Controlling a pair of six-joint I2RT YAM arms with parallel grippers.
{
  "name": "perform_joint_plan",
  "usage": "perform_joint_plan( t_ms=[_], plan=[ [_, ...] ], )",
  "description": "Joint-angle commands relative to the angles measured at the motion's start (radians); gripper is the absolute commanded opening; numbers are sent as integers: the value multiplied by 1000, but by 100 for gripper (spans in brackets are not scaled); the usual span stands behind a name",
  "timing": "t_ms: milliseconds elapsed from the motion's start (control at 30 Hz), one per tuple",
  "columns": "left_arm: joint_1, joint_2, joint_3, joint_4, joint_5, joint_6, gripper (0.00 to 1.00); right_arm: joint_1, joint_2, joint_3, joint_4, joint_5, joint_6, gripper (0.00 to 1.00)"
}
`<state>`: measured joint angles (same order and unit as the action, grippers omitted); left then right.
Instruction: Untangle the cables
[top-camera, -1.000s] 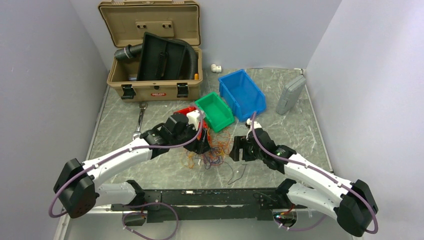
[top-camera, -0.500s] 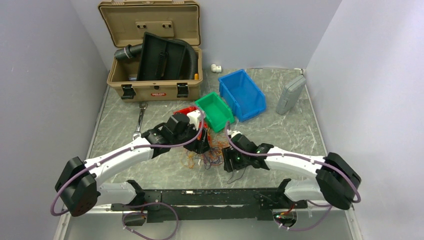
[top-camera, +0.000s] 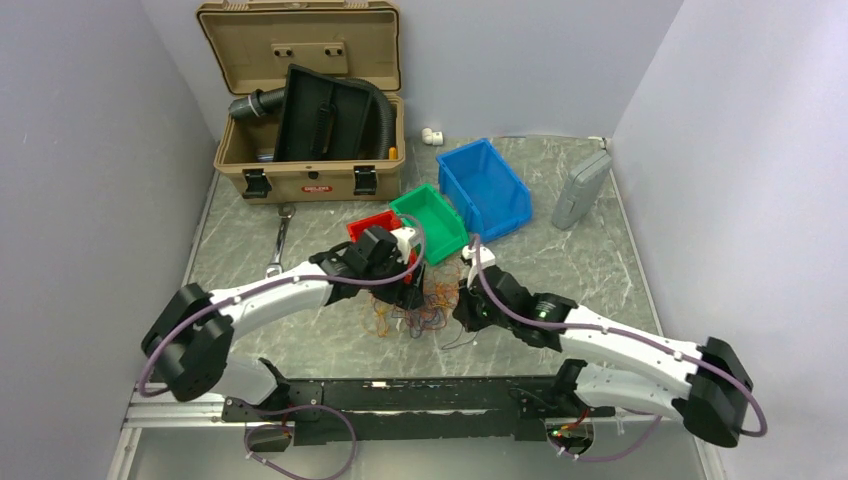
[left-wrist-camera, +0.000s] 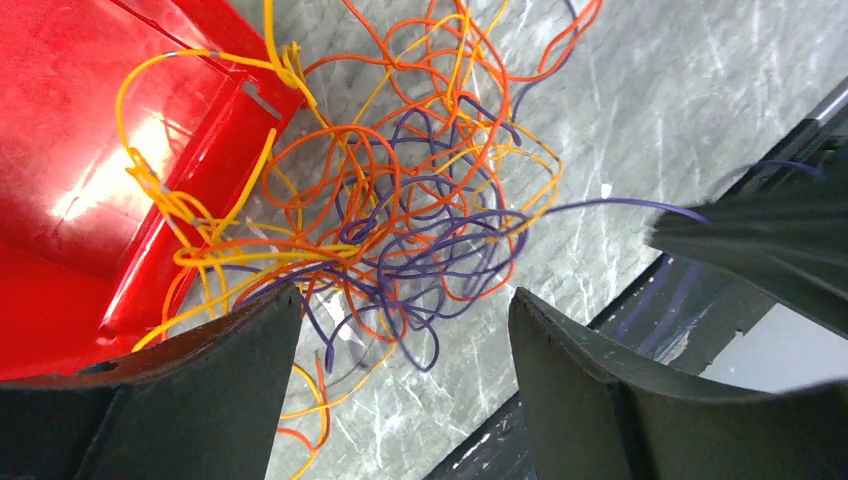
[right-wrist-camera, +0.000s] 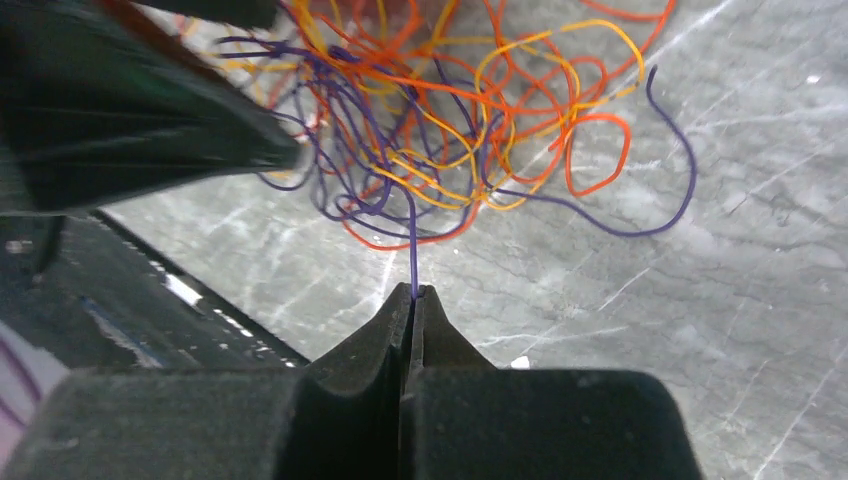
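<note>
Status: cables (top-camera: 425, 308) are lying in one tangled heap on the table (top-camera: 600, 265), front-centre, between the two grippers and just in front of the red bin (top-camera: 370, 224); a few yellow-orange loops are hanging over that bin's rim. Mix showing is orange, yellow-orange and purple, all knotted through each other. The left gripper (left-wrist-camera: 405, 310) is hovering over the heap with fingers spread wide, gripping nothing; the heap's near edge is showing in the gap between them. The right gripper (right-wrist-camera: 413, 296) is sitting at the heap's right side, tips pressed fully together and pinching the end of one purple wire (right-wrist-camera: 412, 235), which is running straight from the tips into the tangle. A second purple strand (right-wrist-camera: 670, 170) is curving out loose on the marble beside the heap. The green bin (top-camera: 430, 222) and blue bin (top-camera: 485, 188) are sitting behind the heap; the tan case (top-camera: 300, 165) is standing at back left, lid up.
</note>
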<state>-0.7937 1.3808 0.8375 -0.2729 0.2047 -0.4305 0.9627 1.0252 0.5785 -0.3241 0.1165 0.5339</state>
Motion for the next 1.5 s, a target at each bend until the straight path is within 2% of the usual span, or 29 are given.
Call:
perform_joint_plan(
  t_ms=[0, 33, 67, 200, 233, 400, 567, 733, 933, 1133, 1367, 1467],
  plan=[
    [-25, 92, 91, 9, 11, 21, 77, -2, -83, 68, -78, 22, -24, 0],
    [-31, 118, 105, 10, 17, 23, 73, -2, -87, 99, -107, 21, -27, 0],
    [-35, 144, 117, 10, 19, 23, 62, -1, -91, 124, -138, 29, -27, 0],
    [-38, 205, 144, -18, -36, -3, 8, 0, -174, 204, -235, 102, -10, 0],
    [-38, 206, 142, -34, -60, -11, 0, -1, -205, 221, -254, 127, -6, 0],
    [-39, 140, 95, -52, -137, -32, 0, -3, -330, 358, -382, 314, -26, 0],
    [-39, 98, 54, -74, -161, -38, 0, -5, -365, 563, -533, 532, -80, 0],
    [-38, 69, 4, -78, -182, -59, 0, -6, -373, 713, -550, 638, -154, 0],
    [-38, -7, -37, -114, -202, -70, 0, -5, -321, 808, -520, 727, -228, 0],
    [-38, -104, -93, -171, -202, -76, 0, -6, -234, 914, -454, 736, -313, 0],
    [-38, -247, -91, -235, -235, -74, 0, -10, -113, 920, -365, 779, -391, 0],
    [-38, -275, -76, -269, -241, -69, 0, -59, -45, 914, -346, 749, -402, 0]
  ],
)
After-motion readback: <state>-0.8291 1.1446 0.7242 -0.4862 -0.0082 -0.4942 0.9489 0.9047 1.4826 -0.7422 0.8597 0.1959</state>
